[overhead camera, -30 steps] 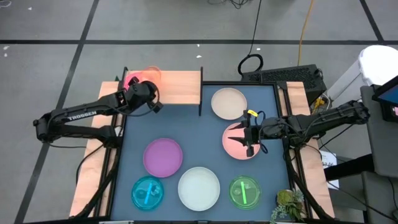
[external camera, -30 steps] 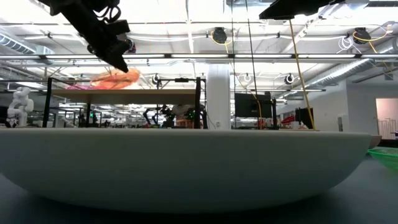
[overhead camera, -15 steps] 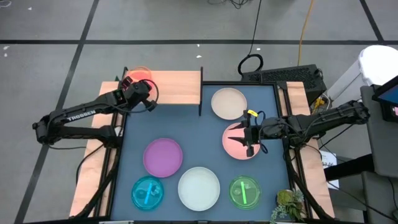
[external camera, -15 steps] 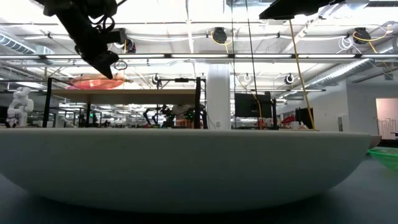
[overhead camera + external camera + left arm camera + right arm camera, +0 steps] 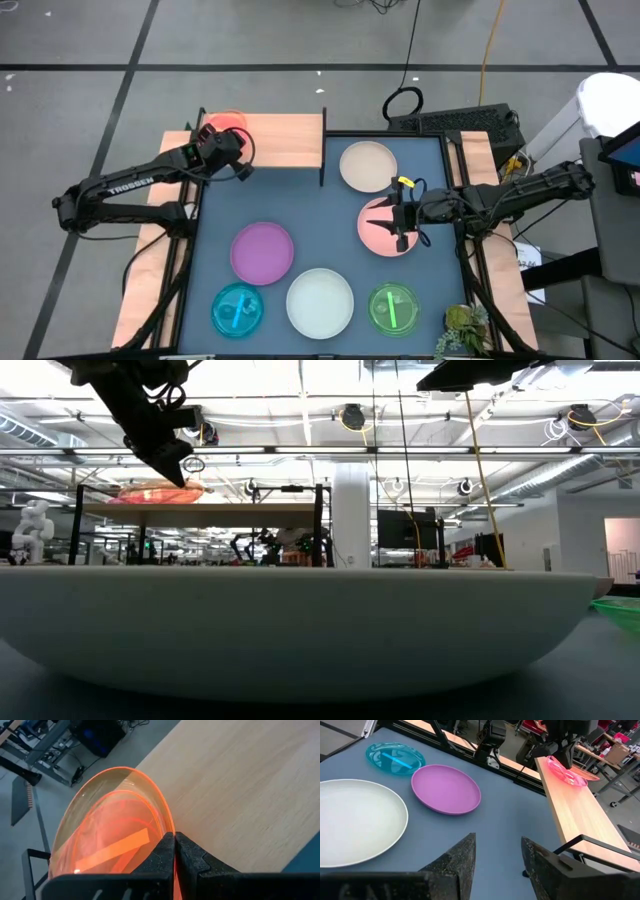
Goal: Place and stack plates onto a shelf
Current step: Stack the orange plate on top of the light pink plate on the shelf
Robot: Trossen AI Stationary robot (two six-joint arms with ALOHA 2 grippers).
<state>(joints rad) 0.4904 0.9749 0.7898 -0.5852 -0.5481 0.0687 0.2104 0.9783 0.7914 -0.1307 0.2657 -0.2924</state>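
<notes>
The orange plate (image 5: 225, 120) is at the far left corner of the shelf (image 5: 280, 140), with my left gripper (image 5: 174, 837) shut on it. The right wrist view shows the plate (image 5: 565, 772) low over the board. My right gripper (image 5: 385, 222) hovers open above the pink plate (image 5: 375, 242), with nothing between its fingers (image 5: 465, 855). On the table lie the cream plate (image 5: 367, 165), purple plate (image 5: 262, 252), pale white plate (image 5: 320, 302), cyan plate (image 5: 238, 310) and green plate (image 5: 392, 308). My left gripper pinches the orange plate's near rim (image 5: 171, 827) between its two fingers. The fingers slant down from the table's left side. The plate lies about level (image 5: 155, 492), on the shelf's board or just above it; I cannot tell which.
The shelf's black leg (image 5: 322, 165) stands at the mat's far edge between the shelf and the cream plate. A small plant (image 5: 465, 330) sits at the near right corner. Wooden side strips (image 5: 150, 290) run along the table's left and right.
My left gripper has carried the orange plate toward the table's left edge and a little down, tipping its fingers lower. The plate, tilted a second ago, now lies level at the shelf's far left corner.
</notes>
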